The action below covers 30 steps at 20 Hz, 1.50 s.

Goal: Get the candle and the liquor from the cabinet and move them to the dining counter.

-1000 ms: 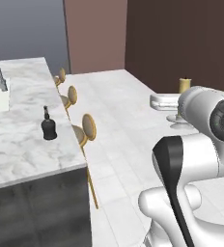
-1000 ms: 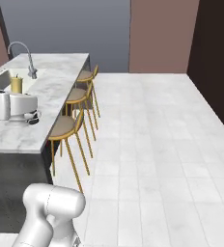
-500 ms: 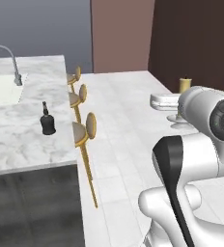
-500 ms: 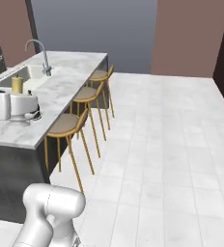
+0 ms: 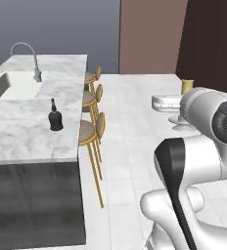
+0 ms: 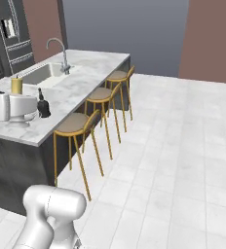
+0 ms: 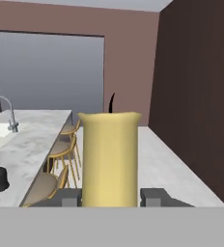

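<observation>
A white tiled floor (image 6: 183,160) spreads wide. Three tan stools (image 6: 101,95) on thin golden legs line the side of a marble island (image 5: 32,132) with a dark grey base. A grey-blue wall (image 6: 124,29) stands behind, flanked by mauve walls (image 5: 149,34); a dark brown panel (image 7: 201,96) rises at right.

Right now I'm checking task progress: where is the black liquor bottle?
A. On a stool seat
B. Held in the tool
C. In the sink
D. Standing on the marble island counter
D: the liquor bottle stands upright on the marble island counter, beside the stools.
</observation>
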Tool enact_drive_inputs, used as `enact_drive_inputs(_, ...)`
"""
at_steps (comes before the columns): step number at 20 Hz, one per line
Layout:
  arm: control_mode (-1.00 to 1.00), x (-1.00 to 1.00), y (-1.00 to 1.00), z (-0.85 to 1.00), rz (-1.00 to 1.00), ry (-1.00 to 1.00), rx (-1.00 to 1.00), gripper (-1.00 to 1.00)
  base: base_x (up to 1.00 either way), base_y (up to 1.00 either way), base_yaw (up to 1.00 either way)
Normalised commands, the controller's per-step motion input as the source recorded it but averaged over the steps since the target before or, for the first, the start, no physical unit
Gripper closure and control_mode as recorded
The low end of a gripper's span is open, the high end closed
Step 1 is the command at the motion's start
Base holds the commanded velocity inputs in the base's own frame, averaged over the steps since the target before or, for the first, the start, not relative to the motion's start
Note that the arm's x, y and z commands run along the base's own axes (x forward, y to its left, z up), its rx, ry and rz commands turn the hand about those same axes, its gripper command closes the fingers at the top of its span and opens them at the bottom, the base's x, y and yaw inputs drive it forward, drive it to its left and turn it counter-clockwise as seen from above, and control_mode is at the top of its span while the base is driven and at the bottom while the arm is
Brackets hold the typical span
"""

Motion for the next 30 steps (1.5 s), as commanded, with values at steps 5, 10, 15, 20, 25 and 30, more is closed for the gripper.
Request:
enact_drive_inputs(5, 1.0, 0.0, 0.0, 0.0, 0.0, 0.0, 0.0, 1.0, 0.32, -0.55, 0.18)
enact_drive_inputs(10, 1.0, 0.0, 0.0, 0.0, 0.0, 0.0, 0.0, 1.0, 0.33, -0.57, 0.15)
enact_drive_inputs(15, 1.0, 0.0, 0.0, 0.0, 0.0, 0.0, 0.0, 1.0, 0.38, -0.51, 0.17)
enact_drive_inputs(20, 1.0, 0.0, 0.0, 0.0, 0.0, 0.0, 0.0, 1.0, 0.42, -0.5, 0.14)
enact_drive_inputs(25, 1.0, 0.0, 0.0, 0.0, 0.0, 0.0, 0.0, 1.0, 0.49, -0.51, 0.1)
enact_drive_inputs(30, 1.0, 0.0, 0.0, 0.0, 0.0, 0.0, 0.0, 1.0, 0.67, -0.5, 0.0)
